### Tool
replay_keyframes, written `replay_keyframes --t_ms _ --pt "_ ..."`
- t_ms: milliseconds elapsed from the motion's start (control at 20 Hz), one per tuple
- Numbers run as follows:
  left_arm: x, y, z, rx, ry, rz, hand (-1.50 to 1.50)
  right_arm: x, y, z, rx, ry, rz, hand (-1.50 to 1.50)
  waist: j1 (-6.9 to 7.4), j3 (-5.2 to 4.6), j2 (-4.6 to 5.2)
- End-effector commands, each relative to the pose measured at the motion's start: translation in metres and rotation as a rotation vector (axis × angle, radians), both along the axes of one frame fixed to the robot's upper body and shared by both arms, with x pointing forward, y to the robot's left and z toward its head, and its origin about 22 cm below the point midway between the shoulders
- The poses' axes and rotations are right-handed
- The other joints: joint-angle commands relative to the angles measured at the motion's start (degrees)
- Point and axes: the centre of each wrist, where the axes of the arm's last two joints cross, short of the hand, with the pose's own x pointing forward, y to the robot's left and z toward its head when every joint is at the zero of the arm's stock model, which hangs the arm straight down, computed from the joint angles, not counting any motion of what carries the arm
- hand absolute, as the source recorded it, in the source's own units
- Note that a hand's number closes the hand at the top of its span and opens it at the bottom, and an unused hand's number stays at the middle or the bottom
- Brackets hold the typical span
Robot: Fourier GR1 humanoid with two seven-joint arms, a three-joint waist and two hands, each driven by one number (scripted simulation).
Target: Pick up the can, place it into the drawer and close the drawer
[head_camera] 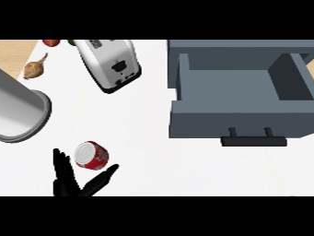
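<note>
Hand (69,182): black, at lower left edge of view, fingers straight and spread, thumb angled out to the right, grasping nothing; which arm it belongs to not discernible.

Can (91,155): red, silver lid, tilted on the white surface (152,161), just above the gap between fingers and thumb, very near the fingertips; contact not discernible. Outside the drawer.

Cylinder (9,108): large, metallic, at left, standing upright near the surface's edge.

Drawer (244,99): grey, at right, pulled open, dark handle (254,139) on the near front; well apart from the can.

Toaster (110,64): silver, centre top, angled.

Onion (35,68): brownish, upper left, on the white surface beside the wooden area.

Small red item (50,42) and green item (72,42): at top edge, partly cut off, unidentifiable.
</note>
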Motion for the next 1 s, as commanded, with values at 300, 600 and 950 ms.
replay_keyframes --t_ms 300,600,950 --pt "0.020 0.017 -0.045 -0.008 0.014 0.015 -1.50 0.000 -0.015 0.011 -0.006 0.004 0.005 -1.50 -0.19 -0.01 0.03" --pt "0.039 0.027 -0.037 -0.011 -0.028 -0.054 -1.50 0.012 -0.009 0.005 -0.022 0.025 0.009 -1.50 -0.07 0.01 0.03" --pt "0.044 0.027 -0.037 -0.067 -0.049 -0.184 1.50 0.002 -0.009 0.001 -0.024 -0.011 -0.014 -1.50 -0.06 0.02 0.00"
